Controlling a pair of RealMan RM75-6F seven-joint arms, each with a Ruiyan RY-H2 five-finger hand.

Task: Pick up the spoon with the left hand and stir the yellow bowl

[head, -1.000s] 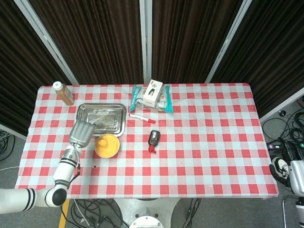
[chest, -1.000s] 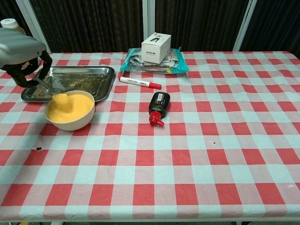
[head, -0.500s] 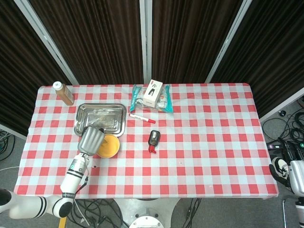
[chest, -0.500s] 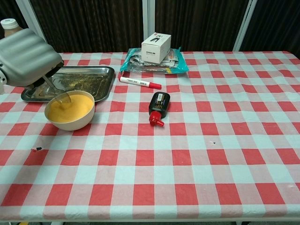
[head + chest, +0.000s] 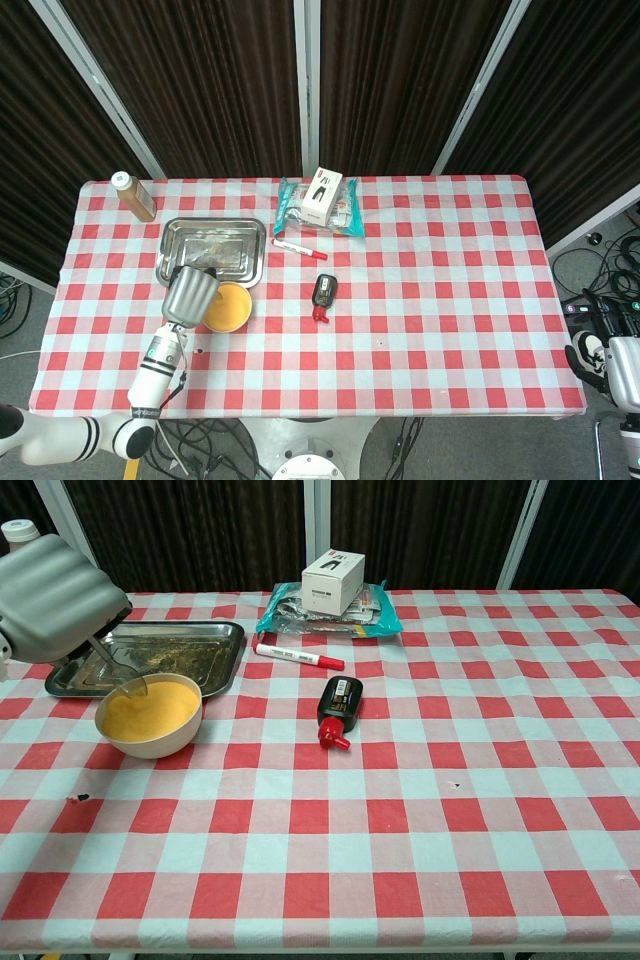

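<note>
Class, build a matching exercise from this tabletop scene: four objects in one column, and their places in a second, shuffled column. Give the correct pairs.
Things:
1. spoon
2. white box
3. brown bottle
4. red marker

Places:
A. far left corner of the table
B. on the teal packet
C. held by the left hand, tip in the yellow bowl
D. lying between the metal tray and the teal packet

Pairs: 1-C, 2-B, 3-A, 4-D

Left hand (image 5: 55,600) — fingers curled downward, back of hand up.
</note>
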